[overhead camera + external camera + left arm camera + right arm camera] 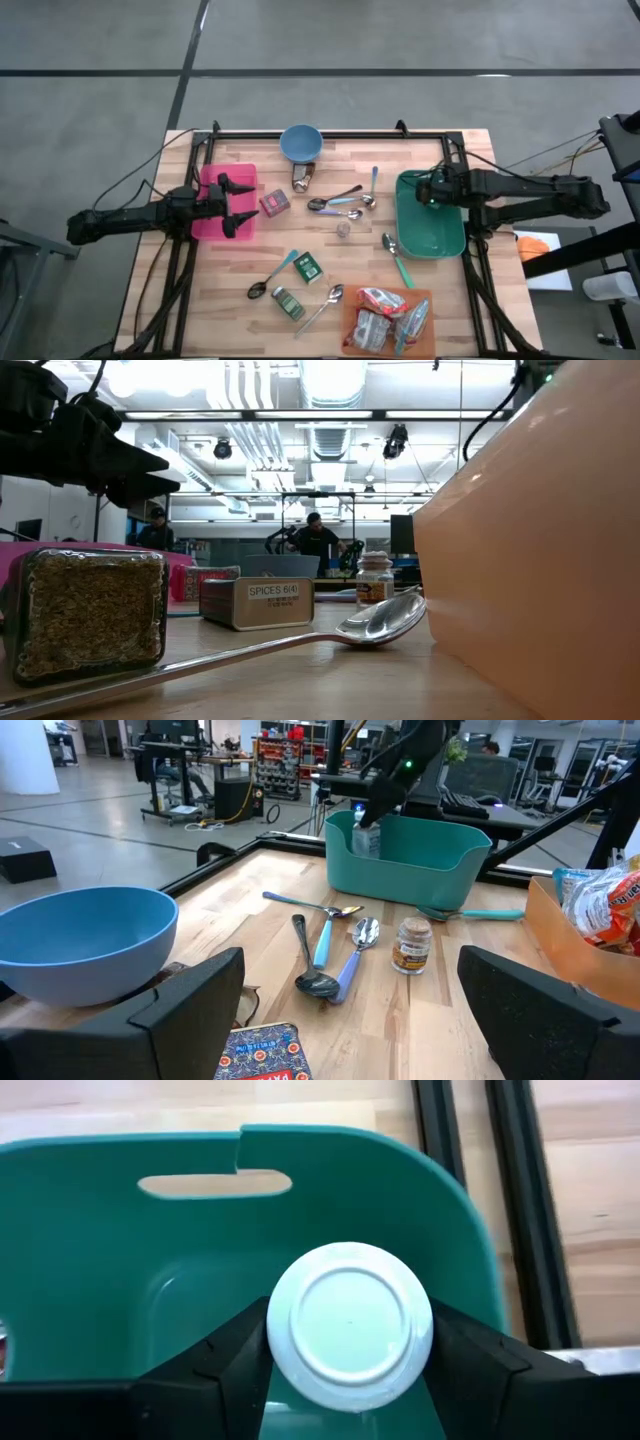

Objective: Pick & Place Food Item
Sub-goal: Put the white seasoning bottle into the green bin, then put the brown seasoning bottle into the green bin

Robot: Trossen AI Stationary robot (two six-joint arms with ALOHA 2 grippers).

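Item: small clear jar (pixel 350 1325), white round cap facing the right wrist camera, held between the fingers of your right gripper (pixel 350 1345) over the far end of the teal bin (pixel 120 1270). In the left wrist view you can see it across the table as a pale jar (pixel 366 838) hanging at the bin's rim, apart from the floor of the bin as far as can be judged. Grip: the jaws stand part closed, pads pressed to opposite sides of the jar's body, which looks like a firm hold. Handling, by judgement: light, rigid, smooth-walled, so likely to slip or twist if you loosen the squeeze; probably plastic or glass, so lower it gently before you let go. Best hold is across the round body, as now, not at base or cap. Your left gripper (pixel 232 205) waits wide open and empty over the pink tray (pixel 205 222), well apart from the bin. A second small spice jar (pixel 411 944) stands on the table (pixel 440 300) near the spoons (pixel 330 945).
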